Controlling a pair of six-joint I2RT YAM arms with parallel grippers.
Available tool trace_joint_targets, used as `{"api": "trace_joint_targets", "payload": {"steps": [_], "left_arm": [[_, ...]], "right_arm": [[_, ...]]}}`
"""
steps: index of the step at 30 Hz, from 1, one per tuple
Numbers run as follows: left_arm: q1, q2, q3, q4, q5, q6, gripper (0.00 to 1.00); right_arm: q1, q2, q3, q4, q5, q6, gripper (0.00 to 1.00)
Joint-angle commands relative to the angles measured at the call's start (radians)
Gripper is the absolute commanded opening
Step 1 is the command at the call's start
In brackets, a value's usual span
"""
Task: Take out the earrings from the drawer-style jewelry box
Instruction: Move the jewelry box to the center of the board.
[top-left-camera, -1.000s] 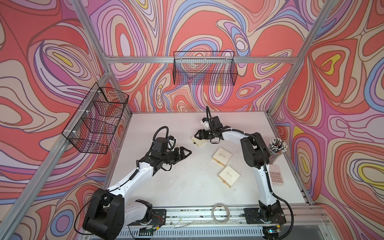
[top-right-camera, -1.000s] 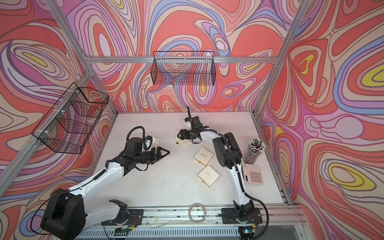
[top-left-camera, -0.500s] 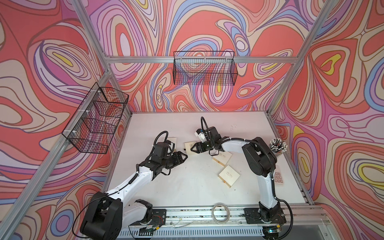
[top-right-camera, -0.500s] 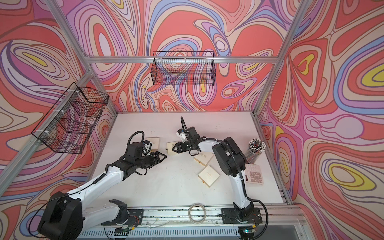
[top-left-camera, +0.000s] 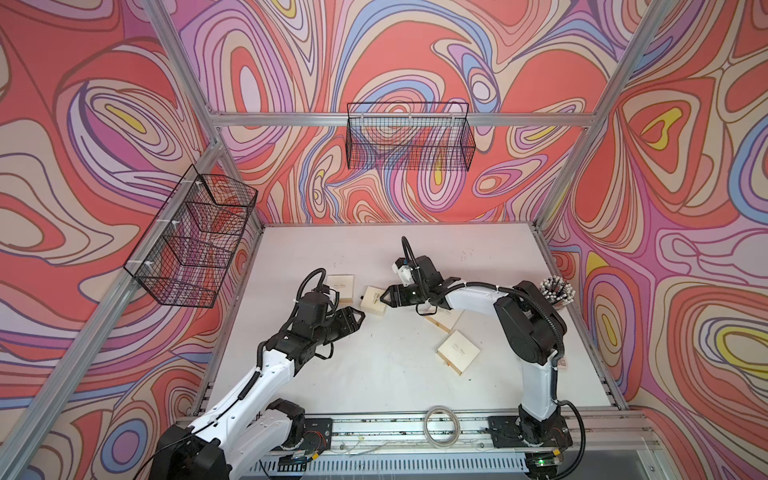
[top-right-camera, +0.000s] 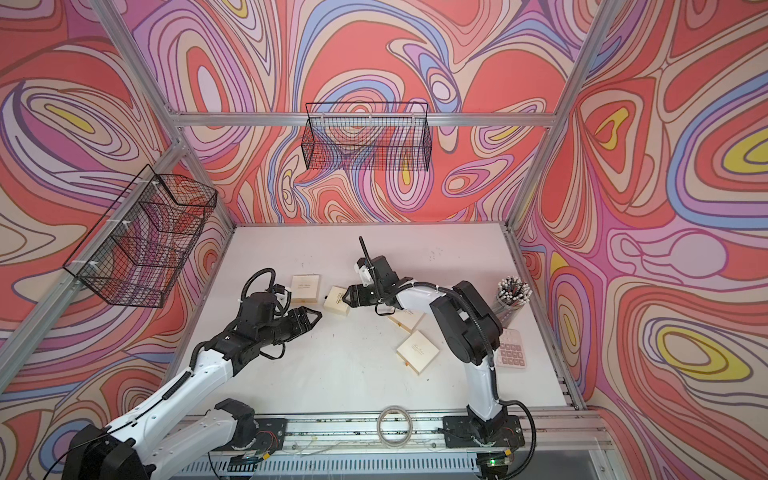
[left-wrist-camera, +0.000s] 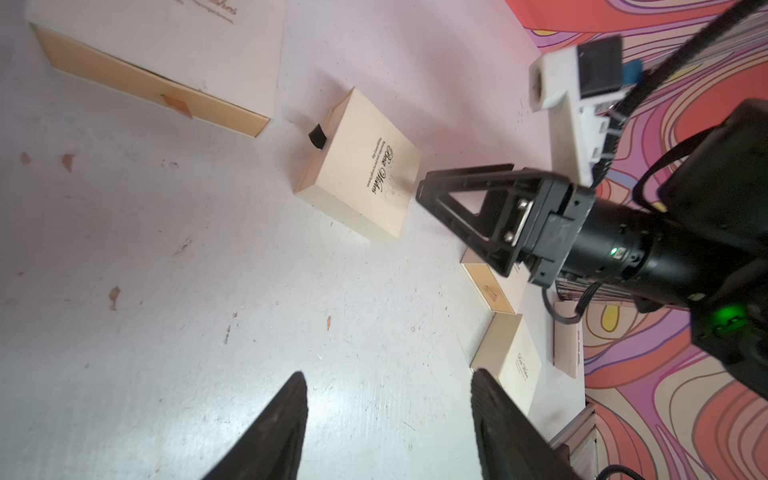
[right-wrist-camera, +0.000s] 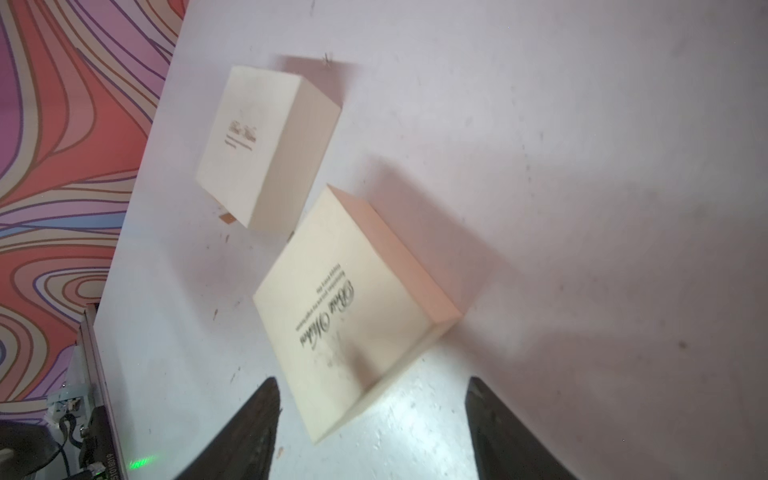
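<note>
The drawer-style jewelry box (top-left-camera: 374, 300) is a small cream box with dark script, lying shut on the white table between my two arms. A black pull tab (left-wrist-camera: 318, 136) sticks out of its end that faces away from the right gripper. My right gripper (top-left-camera: 384, 296) is open at its opposite end. In the right wrist view a corner of the box (right-wrist-camera: 353, 307) reaches in between the spread fingers (right-wrist-camera: 266, 415) without being clamped. My left gripper (top-left-camera: 359, 318) is open just in front-left of the box, with only bare table between its fingers (left-wrist-camera: 291, 415). The earrings are hidden.
A larger cream box (top-left-camera: 341, 286) lies just behind-left of the small one. Two more cream boxes (top-left-camera: 446, 318) (top-left-camera: 457, 351) lie under and in front of the right arm. A cup of black sticks (top-left-camera: 557, 291), a pink calculator (top-right-camera: 511, 353), a cable coil (top-left-camera: 442, 419) and wall baskets (top-left-camera: 409, 137) (top-left-camera: 195, 237) surround the area.
The right gripper has come left and forward, and the small box has shifted with it towards the left gripper. The left gripper drew back slightly and narrowed a little.
</note>
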Motion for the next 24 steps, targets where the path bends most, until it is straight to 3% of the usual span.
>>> {"api": "trace_joint_targets", "payload": {"steps": [1, 10, 24], "left_arm": [[0.004, -0.04, 0.021, -0.099, -0.067, -0.002, 0.64], [0.006, -0.074, 0.0, -0.097, -0.044, 0.002, 0.64], [0.007, -0.045, 0.007, -0.101, -0.047, 0.015, 0.64]], "right_arm": [[-0.001, 0.086, 0.104, -0.028, -0.012, 0.016, 0.72], [0.0, 0.304, 0.357, -0.091, -0.152, -0.065, 0.71], [-0.001, 0.378, 0.364, -0.121, -0.41, -0.225, 0.66]]}}
